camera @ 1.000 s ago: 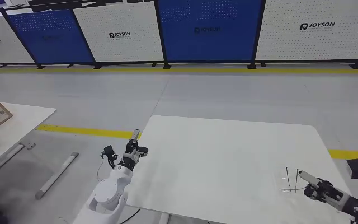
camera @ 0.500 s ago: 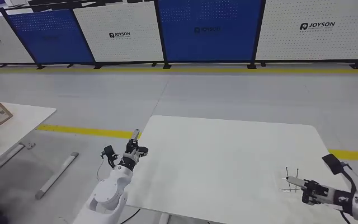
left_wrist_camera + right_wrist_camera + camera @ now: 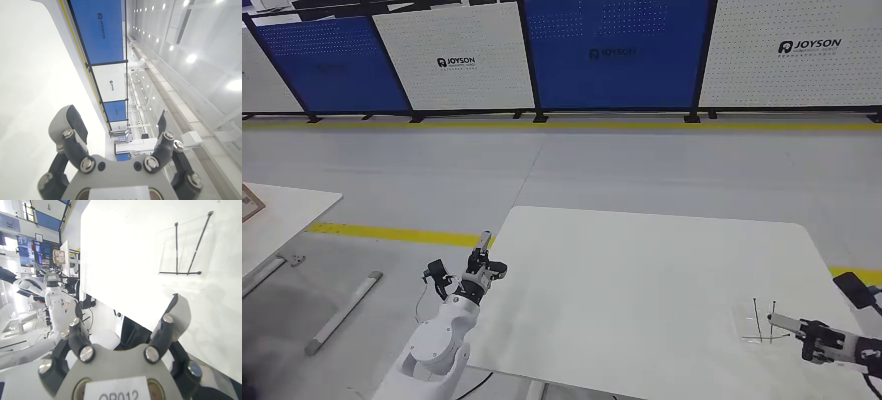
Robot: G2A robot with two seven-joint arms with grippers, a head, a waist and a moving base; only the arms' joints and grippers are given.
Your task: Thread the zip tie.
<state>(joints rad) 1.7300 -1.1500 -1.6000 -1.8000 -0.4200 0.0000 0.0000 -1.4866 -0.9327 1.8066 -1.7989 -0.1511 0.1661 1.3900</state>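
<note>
Three black zip ties (image 3: 177, 249) lie on a clear sheet (image 3: 186, 237) on the white surface (image 3: 642, 290), one crossing the ends of the other two. The right jaws hang released just beside the sheet. The left jaws, also released, sit well apart from it.

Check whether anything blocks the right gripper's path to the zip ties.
Nothing visible does. Only bare table lies between the open right gripper and the three zip ties, which lie flat on a clear sheet.
</note>
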